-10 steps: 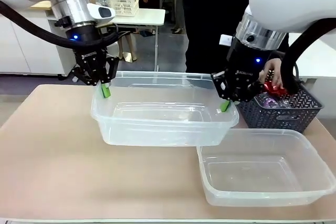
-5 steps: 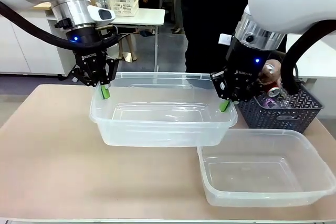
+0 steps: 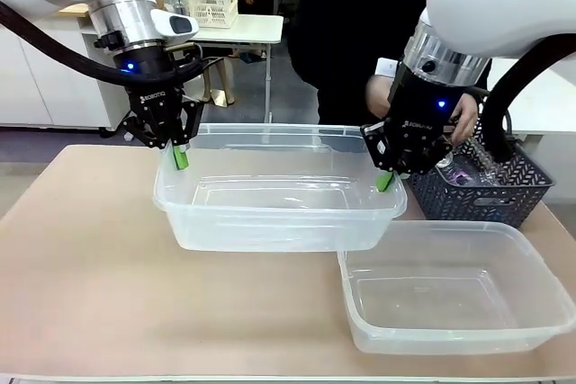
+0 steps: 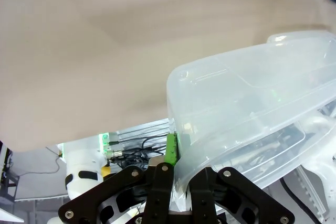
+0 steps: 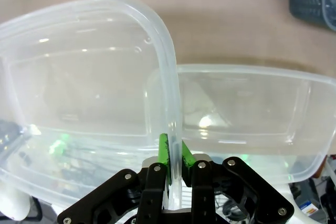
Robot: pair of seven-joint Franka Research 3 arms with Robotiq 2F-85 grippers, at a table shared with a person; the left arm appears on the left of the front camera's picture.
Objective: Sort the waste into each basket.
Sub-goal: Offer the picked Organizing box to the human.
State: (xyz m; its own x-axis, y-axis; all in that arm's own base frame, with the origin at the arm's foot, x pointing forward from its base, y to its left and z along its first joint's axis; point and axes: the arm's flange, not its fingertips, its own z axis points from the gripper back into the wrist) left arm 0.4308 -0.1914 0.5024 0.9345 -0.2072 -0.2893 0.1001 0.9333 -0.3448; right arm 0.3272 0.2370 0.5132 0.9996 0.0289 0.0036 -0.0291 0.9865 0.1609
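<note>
Left tool (image 3: 182, 156) pinching clear tub (image 3: 279, 218) by one end rim, right tool (image 3: 386, 181) pinching opposite rim, second tub (image 3: 450, 337) just beside

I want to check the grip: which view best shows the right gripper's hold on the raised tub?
The right wrist view: the right gripper pinches the rim of the raised tub, close up. The front view shows that pinch small, side-on; the left wrist view shows the tub's other end.
</note>
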